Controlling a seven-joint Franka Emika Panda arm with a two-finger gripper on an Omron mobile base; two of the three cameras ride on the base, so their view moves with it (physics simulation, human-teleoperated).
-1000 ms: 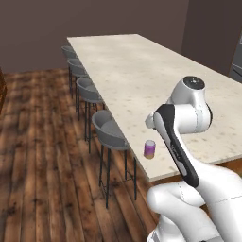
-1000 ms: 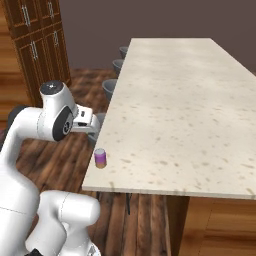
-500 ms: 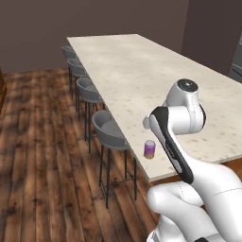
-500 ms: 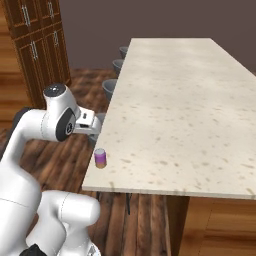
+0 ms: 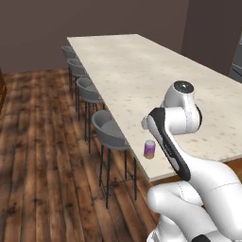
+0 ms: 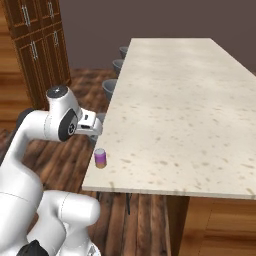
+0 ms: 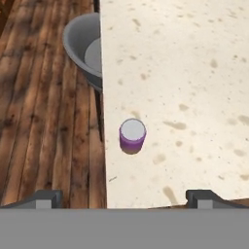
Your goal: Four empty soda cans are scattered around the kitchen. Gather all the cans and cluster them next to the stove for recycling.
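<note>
A purple soda can (image 5: 149, 149) with a silvery top stands upright on the pale speckled island counter (image 5: 142, 71), close to its near corner and long edge. The right base view shows the same can (image 6: 100, 158) just below the hand. In the hand view the can (image 7: 132, 134) sits a little above the midpoint of my gripper (image 7: 125, 198). The gripper is open, its fingertips (image 7: 46, 197) are spread wide and nothing is between them. It hovers above the can without touching it. The stove is out of view.
Grey bar stools (image 5: 109, 131) line the counter's edge over the wooden floor; one seat (image 7: 82, 48) lies just beyond the can. Tall wooden cabinets (image 6: 40, 45) stand at the far left. The counter (image 6: 185, 100) stretches away bare behind the can.
The arm has shifted slightly, bringing the hand a little lower and nearer the can. The can and the base have not moved, and the gripper stays open.
</note>
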